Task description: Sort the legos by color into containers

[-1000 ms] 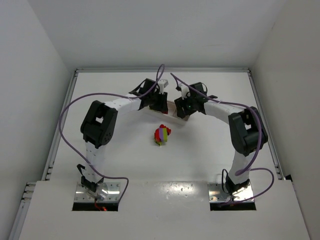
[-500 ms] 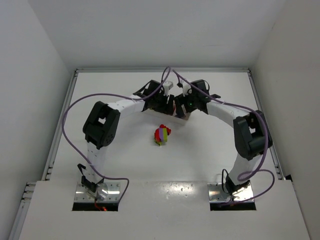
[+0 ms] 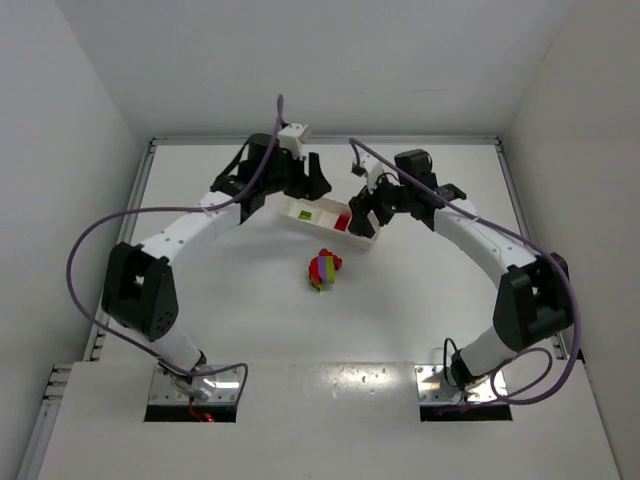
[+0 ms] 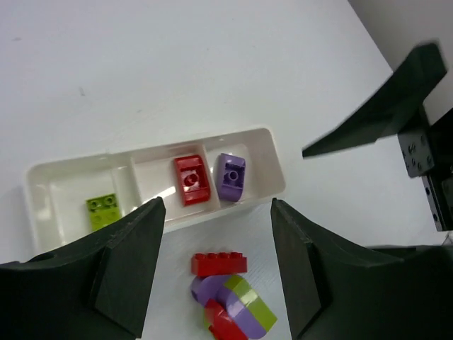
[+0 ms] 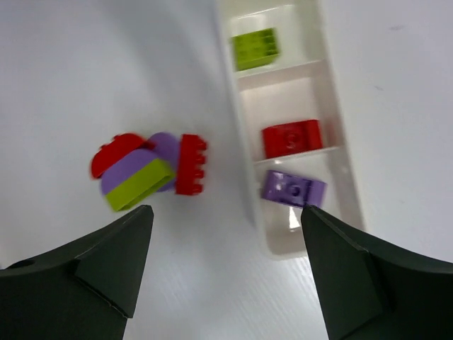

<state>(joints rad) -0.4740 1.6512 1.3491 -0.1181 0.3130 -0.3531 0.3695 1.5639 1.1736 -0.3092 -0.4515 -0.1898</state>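
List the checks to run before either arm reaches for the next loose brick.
1. Left gripper open and empty: ok.
2. Right gripper open and empty: ok.
3. Long white plastic tray holds one colour per compartment (yellow-green brick, red brick, purple brick): ok.
4. Pile of loose red, purple and yellow-green bricks lies apart from the tray: ok.
5. One brick stands free for a clean pick: not ok, they touch in one clump.
6. Clumped bricks snapped together or merely leaning: cannot tell.
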